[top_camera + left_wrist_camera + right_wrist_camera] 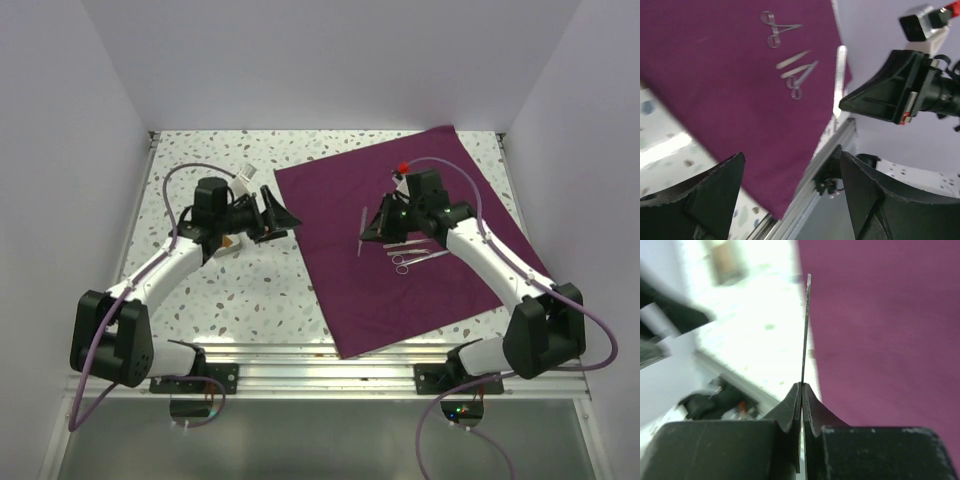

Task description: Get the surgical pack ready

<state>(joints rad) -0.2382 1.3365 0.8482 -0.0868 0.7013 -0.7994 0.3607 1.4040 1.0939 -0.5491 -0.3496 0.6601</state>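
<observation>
The plum-purple cloth (400, 250) lies spread flat on the right half of the table. Two steel scissors-like instruments (412, 260) and tweezers lie side by side on it. They also show in the left wrist view (800, 82). My right gripper (385, 226) hovers above them, shut on a thin flat steel strip (362, 232). That strip shows edge-on in the right wrist view (805, 330), between the closed jaws of the right gripper (801, 387). My left gripper (283, 218) is open and empty at the cloth's left edge. No tray is in view.
A small white object (248, 180) and a small orange piece (228, 242) lie by the left arm on the speckled table (250, 290). A metal rail (330, 355) runs along the near edge. White walls enclose the table.
</observation>
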